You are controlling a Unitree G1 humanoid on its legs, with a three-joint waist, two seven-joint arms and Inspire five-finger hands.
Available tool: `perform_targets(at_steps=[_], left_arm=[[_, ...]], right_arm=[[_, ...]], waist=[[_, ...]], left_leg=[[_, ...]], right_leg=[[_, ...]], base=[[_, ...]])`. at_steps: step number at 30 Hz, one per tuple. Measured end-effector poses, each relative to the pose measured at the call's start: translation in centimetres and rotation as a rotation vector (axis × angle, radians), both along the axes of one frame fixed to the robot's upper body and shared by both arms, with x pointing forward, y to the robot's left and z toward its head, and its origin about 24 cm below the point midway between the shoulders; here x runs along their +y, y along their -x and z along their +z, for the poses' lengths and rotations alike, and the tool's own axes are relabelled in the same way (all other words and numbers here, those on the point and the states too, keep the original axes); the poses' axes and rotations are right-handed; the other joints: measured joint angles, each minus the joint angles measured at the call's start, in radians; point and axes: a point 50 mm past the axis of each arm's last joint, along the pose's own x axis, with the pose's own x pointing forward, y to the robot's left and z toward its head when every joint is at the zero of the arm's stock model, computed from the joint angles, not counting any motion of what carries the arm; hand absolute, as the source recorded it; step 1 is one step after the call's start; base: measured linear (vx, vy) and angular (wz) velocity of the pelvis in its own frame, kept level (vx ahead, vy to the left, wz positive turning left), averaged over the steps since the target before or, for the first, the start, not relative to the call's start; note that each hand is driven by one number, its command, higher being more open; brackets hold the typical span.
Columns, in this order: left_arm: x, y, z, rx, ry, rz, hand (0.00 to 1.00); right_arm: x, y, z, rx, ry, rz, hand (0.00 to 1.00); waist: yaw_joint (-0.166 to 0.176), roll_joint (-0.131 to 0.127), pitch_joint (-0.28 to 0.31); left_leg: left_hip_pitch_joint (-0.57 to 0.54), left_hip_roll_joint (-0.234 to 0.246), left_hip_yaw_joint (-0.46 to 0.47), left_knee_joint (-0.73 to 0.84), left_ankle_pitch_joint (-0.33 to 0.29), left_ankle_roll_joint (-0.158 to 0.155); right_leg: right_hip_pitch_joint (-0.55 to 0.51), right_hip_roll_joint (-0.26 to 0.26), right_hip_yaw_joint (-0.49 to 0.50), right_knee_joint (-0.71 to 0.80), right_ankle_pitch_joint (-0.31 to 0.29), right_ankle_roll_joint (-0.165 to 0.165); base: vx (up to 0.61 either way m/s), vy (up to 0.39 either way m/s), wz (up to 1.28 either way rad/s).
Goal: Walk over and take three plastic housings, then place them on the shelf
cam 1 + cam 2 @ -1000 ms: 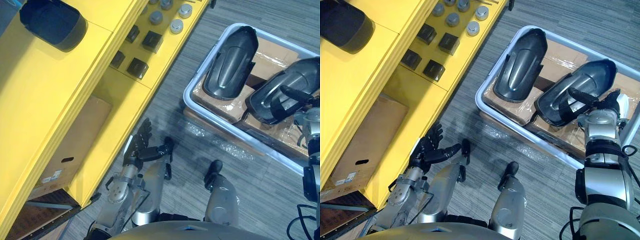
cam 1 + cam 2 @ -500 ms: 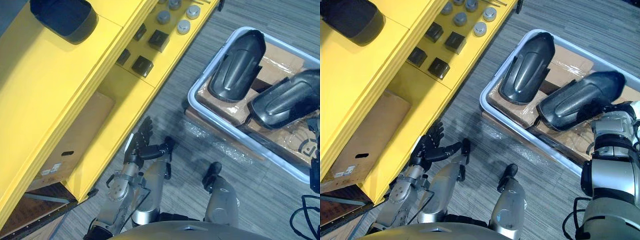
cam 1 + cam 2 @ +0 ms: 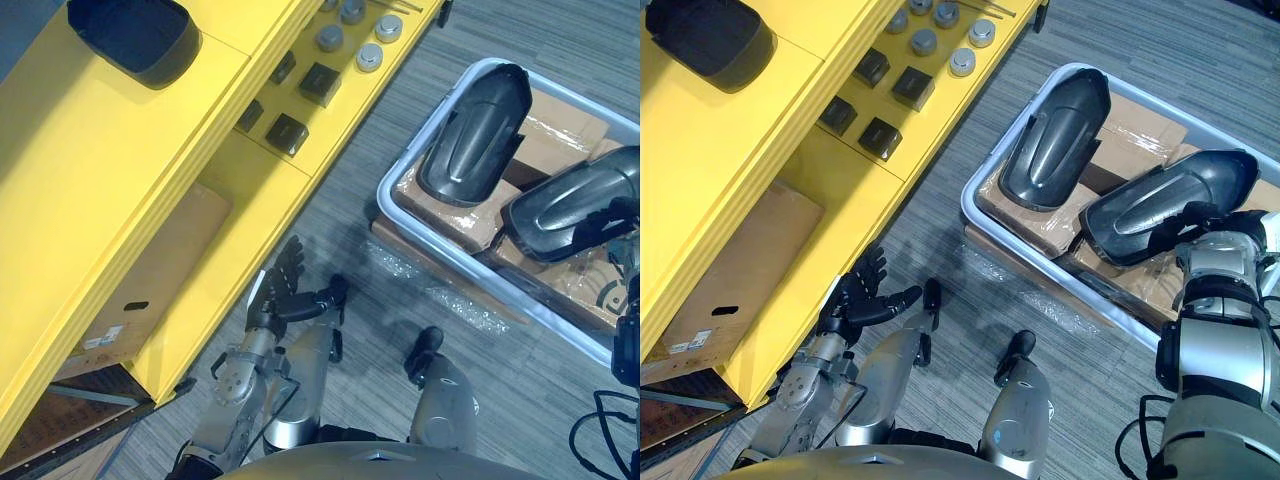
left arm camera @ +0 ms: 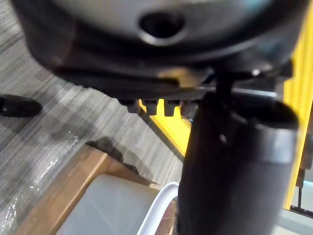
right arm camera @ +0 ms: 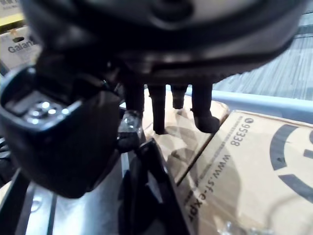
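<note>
Housings are what we are after, and two of them lie in the bin to our right, while one sits on the shelf to our left. Closest to us, our left hand [image 3: 279, 296] hangs low beside the foot of the yellow shelf [image 3: 120, 170], fingers straight and spread, holding nothing. On the other side, our right hand [image 5: 171, 49] reaches into the bin [image 3: 975, 190] at the near housing [image 3: 575, 205]. In the wrist view its fingers [image 5: 200, 110] point straight down over the cardboard boxes [image 5: 254, 166] with the thumb standing apart, but the hand has just closed, and the housing's dark edge lies just past it. Beyond, the far housing [image 3: 475, 120] rests hollow side down on the same cardboard, apart from the near one. Farther off, grey caps [image 3: 370, 56] and black blocks [image 3: 288, 132] sit on the shelf's middle level, and a third housing [image 3: 130, 35] lies on the top level.

We judge that one piece is delivered and that we are on the second pick. Next we need fingers and thumb firmly on the near housing's end. Then we must lift it clear of the bin wall without dragging its neighbour, and turn left toward the shelf.
</note>
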Motion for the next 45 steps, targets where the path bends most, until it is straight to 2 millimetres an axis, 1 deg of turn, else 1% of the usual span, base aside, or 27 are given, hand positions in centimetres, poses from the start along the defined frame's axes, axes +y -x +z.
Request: perform_targets(at_steps=[3, 6, 10, 11, 13, 14, 15, 16, 18, 19, 20, 21, 22, 25, 28, 30, 35, 38, 41, 45], left_arm=[[0.1, 0.2, -0.1, 0.007, -0.002, 0.002, 1.00], [0.3, 0.8, -0.2, 0.002, 0.005, 0.011, 1.00], [0.4, 1.0, 0.7, -0.043, 0.020, 0.016, 1.00], [0.4, 0.9, 1.5, -0.077, 0.030, 0.006, 1.00], [0.3, 0.6, 2.4, -0.122, 0.040, -0.002, 1.00], [0.4, 0.3, 3.2, -0.161, 0.049, 0.001, 1.00], [0.6, -0.1, 4.1, -0.206, 0.051, 0.008, 1.00], [0.7, -0.5, 4.6, -0.227, 0.050, 0.012, 1.00], [1.3, -1.6, 6.1, -0.300, 0.039, 0.036, 1.00], [1.5, -1.9, 6.4, -0.321, 0.031, 0.046, 1.00], [1.8, -2.4, 7.0, -0.352, 0.005, 0.061, 1.00], [1.9, -2.9, 7.6, -0.381, -0.008, 0.068, 1.00], [2.0, -3.1, 7.8, -0.391, -0.008, 0.070, 1.00], [2.1, -3.9, 9.3, -0.451, -0.007, 0.080, 1.00], [1.9, -4.5, 10.7, -0.513, 0.000, 0.073, 1.00], [1.7, -4.8, 11.2, -0.533, 0.005, 0.064, 1.00], [1.7, -4.7, 11.0, -0.525, 0.003, 0.060, 1.00], [1.7, -4.6, 11.0, -0.524, 0.001, 0.052, 1.00], [1.7, -4.5, 10.8, -0.520, -0.004, 0.032, 1.00], [1.9, -4.5, 10.7, -0.516, -0.020, 0.020, 1.00]], right_arm=[[0.4, -0.2, -0.4, -0.041, 0.013, -0.001, 0.00], [1.5, -0.6, -1.2, -0.056, 0.042, 0.036, 0.00], [4.0, -1.2, -2.3, -0.119, 0.063, 0.123, 0.00], [5.3, -1.4, -2.7, -0.146, 0.064, 0.167, 0.00], [6.4, -1.4, -2.9, -0.178, 0.072, 0.210, 0.00], [7.2, -1.3, -2.6, -0.209, 0.087, 0.245, 0.00], [7.9, -1.2, -2.2, -0.232, 0.119, 0.279, 0.00], [8.2, -1.1, -1.9, -0.240, 0.140, 0.293, 0.00], [9.2, -1.0, -1.2, -0.291, 0.173, 0.337, 0.00], [9.6, -1.1, -1.0, -0.302, 0.188, 0.348, 0.00], [10.2, -0.9, -0.8, -0.334, 0.202, 0.365, 0.00], [10.7, -0.7, -0.7, -0.347, 0.235, 0.379, 1.00], [10.9, -0.6, -0.7, -0.358, 0.242, 0.385, 1.00], [11.5, -0.5, -0.8, -0.368, 0.257, 0.402, 1.00], [11.9, -0.4, -1.2, -0.378, 0.247, 0.398, 1.00], [12.0, -0.2, -1.9, -0.375, 0.238, 0.389, 1.00], [12.3, 0.0, -2.4, -0.350, 0.258, 0.398, 1.00], [12.3, 0.1, -2.3, -0.290, 0.343, 0.426, 1.00], [12.2, 0.0, -2.2, -0.242, 0.391, 0.453, 1.00], [11.0, 0.2, -2.1, -0.163, 0.404, 0.425, 1.00]], waist=[[-0.003, -0.001, 0.000], [-0.020, -0.006, -0.002], [-0.050, -0.034, -0.004], [-0.056, -0.044, -0.004], [-0.062, -0.051, -0.004], [-0.077, -0.053, -0.004], [-0.085, -0.057, -0.005], [-0.086, -0.059, -0.005], [-0.101, -0.075, -0.005], [-0.105, -0.080, -0.005], [-0.110, -0.089, -0.010], [-0.110, -0.097, -0.013], [-0.112, -0.101, -0.015], [-0.134, -0.113, -0.022], [-0.143, -0.116, -0.024], [-0.146, -0.116, -0.024], [-0.164, -0.115, -0.024], [-0.164, -0.115, -0.024], [-0.163, -0.115, -0.024], [-0.159, -0.115, -0.024]], left_leg=[[0.014, 0.000, 0.005, -0.008, 0.001, 0.000], [0.041, 0.001, 0.009, -0.024, 0.001, -0.001], [0.068, 0.004, 0.022, -0.054, 0.008, -0.002], [0.083, 0.007, 0.034, -0.056, 0.009, 0.001], [0.103, 0.009, 0.042, -0.067, 0.009, 0.001], [0.108, 0.008, 0.043, -0.068, 0.008, 0.000], [0.111, 0.010, 0.046, -0.069, 0.006, -0.001], [0.114, 0.013, 0.048, -0.070, 0.006, -0.002], [0.131, 0.018, 0.055, -0.072, 0.000, -0.003], [0.137, 0.021, 0.061, -0.073, -0.006, -0.005], [0.143, 0.025, 0.067, -0.073, -0.014, -0.012], [0.152, 0.027, 0.080, -0.076, -0.018, -0.014], [0.156, 0.028, 0.085, -0.077, -0.019, -0.013], [0.173, 0.028, 0.103, -0.085, -0.022, -0.011], [0.177, 0.029, 0.122, -0.084, -0.025, -0.006], [0.186, 0.031, 0.134, -0.084, -0.027, -0.005], [0.189, 0.034, 0.146, -0.073, -0.039, -0.008], [0.188, 0.039, 0.148, -0.066, -0.046, -0.014], [0.183, 0.039, 0.142, -0.065, -0.047, -0.016], [0.168, 0.037, 0.133, -0.061, -0.046, -0.015]], right_leg=[[0.009, 0.001, 0.003, -0.005, 0.001, 0.001], [0.034, 0.012, 0.005, -0.023, 0.004, 0.005], [0.046, 0.017, 0.011, -0.037, 0.009, 0.005], [0.058, 0.022, 0.022, -0.048, 0.013, 0.009], [0.071, 0.026, 0.031, -0.054, 0.015, 0.011], [0.081, 0.027, 0.027, -0.060, 0.016, 0.012], [0.083, 0.030, 0.030, -0.065, 0.020, 0.012], [0.086, 0.032, 0.031, -0.069, 0.023, 0.011], [0.105, 0.040, 0.034, -0.083, 0.028, 0.009], [0.110, 0.044, 0.038, -0.091, 0.030, 0.010], [0.118, 0.051, 0.044, -0.106, 0.036, 0.009], [0.121, 0.054, 0.057, -0.115, 0.039, 0.010], [0.124, 0.055, 0.061, -0.122, 0.042, 0.011], [0.135, 0.058, 0.077, -0.144, 0.055, 0.014], [0.135, 0.061, 0.094, -0.159, 0.069, 0.015], [0.135, 0.062, 0.106, -0.159, 0.069, 0.014], [0.134, 0.064, 0.120, -0.159, 0.069, 0.014], [0.134, 0.068, 0.122, -0.159, 0.069, 0.014], [0.134, 0.068, 0.118, -0.160, 0.068, 0.013], [0.131, 0.069, 0.108, -0.170, 0.070, 0.014]], base=[[0.02, -0.017, -0.03], [0.04, -0.044, -0.05], [0.05, -0.043, -0.10], [0.07, -0.050, -0.16], [0.06, -0.047, -0.14], [0.06, -0.053, -0.06], [0.06, -0.051, -0.04], [0.04, -0.047, -0.08], [0.02, -0.040, -0.09], [0.01, -0.037, -0.17], [0.02, -0.033, -0.27], [0.02, -0.031, -0.26], [0.03, -0.023, -0.25], [0.03, -0.013, -0.17], [0.04, -0.011, -0.17], [0.04, -0.019, -0.16], [0.03, -0.018, -0.10], [0.01, -0.011, -0.04], [0.01, -0.013, 0.05], [0.02, -0.007, 0.07]])
